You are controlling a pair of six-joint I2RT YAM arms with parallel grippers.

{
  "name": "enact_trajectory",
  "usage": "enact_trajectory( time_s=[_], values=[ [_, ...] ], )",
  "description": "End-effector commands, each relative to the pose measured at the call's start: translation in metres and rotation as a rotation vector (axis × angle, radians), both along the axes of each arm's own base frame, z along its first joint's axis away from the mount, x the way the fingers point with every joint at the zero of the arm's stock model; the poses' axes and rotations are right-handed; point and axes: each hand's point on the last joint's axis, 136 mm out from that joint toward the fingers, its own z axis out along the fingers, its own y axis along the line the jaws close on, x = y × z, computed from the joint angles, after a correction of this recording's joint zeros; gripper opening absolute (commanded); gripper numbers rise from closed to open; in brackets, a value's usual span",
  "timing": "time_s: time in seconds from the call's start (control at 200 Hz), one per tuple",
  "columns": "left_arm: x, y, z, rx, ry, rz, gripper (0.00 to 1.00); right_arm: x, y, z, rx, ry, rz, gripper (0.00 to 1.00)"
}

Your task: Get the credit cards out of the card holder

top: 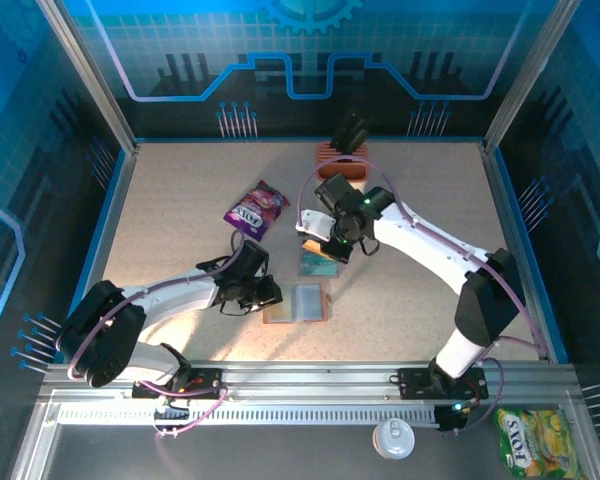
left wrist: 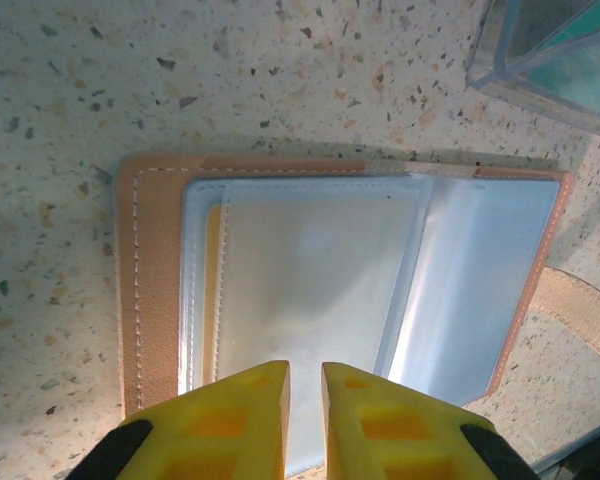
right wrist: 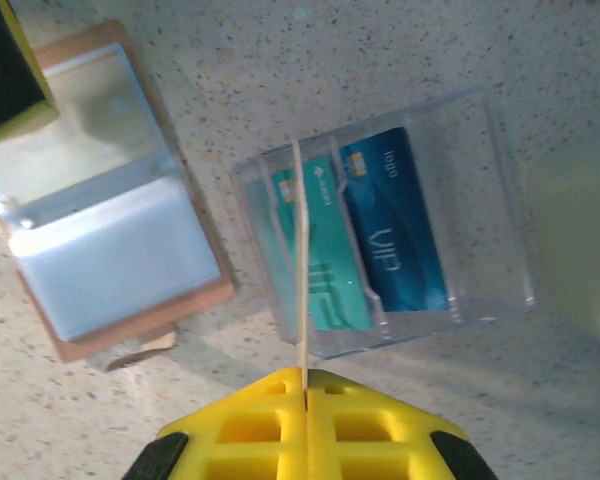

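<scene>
The card holder (top: pixel 295 302) lies open on the table, brown rim (left wrist: pixel 145 300) around pale grey-blue pockets, with a tan strip (left wrist: pixel 212 290) showing inside the left pocket. My left gripper (left wrist: pixel 305 368) hangs over its left part, fingers a narrow gap apart with nothing between them; in the top view it (top: pixel 265 293) sits over the left of the holder. My right gripper (right wrist: pixel 305 375) is shut on one thin credit card (right wrist: pixel 299 260), seen edge-on, above a clear plastic tray (right wrist: pixel 500 200). A teal card (right wrist: pixel 330 240) and a blue card (right wrist: pixel 395 220) lie in that tray.
A purple snack packet (top: pixel 255 208) lies at the back left. The orange-and-cream knife block (top: pixel 345 160) stands at the back centre, close behind the right arm. The clear tray (top: pixel 317 262) sits just behind the holder. Blue walls enclose the table.
</scene>
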Motion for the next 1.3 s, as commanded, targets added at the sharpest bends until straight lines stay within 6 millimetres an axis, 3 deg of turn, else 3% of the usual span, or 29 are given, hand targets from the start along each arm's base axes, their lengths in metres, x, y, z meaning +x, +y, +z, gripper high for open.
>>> enact_trajectory(
  time_s=[0.0,0.43,0.745,0.89,1.046,1.296],
  values=[
    [0.000,0.008,0.006,0.018,-0.008,0.025,0.18,0.017,-0.010,-0.001,-0.065,0.001,0.074,0.00],
    [0.005,0.012,0.007,0.038,-0.003,0.066,0.18,0.066,-0.012,-0.023,-0.095,0.061,0.104,0.00],
    [0.008,0.012,0.003,0.063,0.019,0.052,0.19,0.074,-0.007,-0.043,-0.104,0.105,0.113,0.03],
    [0.011,0.006,-0.002,0.052,0.036,0.044,0.19,0.088,-0.009,-0.036,-0.116,0.037,0.083,0.17],
    [0.013,0.004,-0.004,0.056,0.041,0.039,0.20,0.097,-0.006,-0.023,-0.096,-0.025,0.066,0.18],
    [0.012,0.004,-0.008,0.054,0.044,0.037,0.20,0.100,0.003,-0.024,-0.068,-0.043,0.055,0.12]
  ],
)
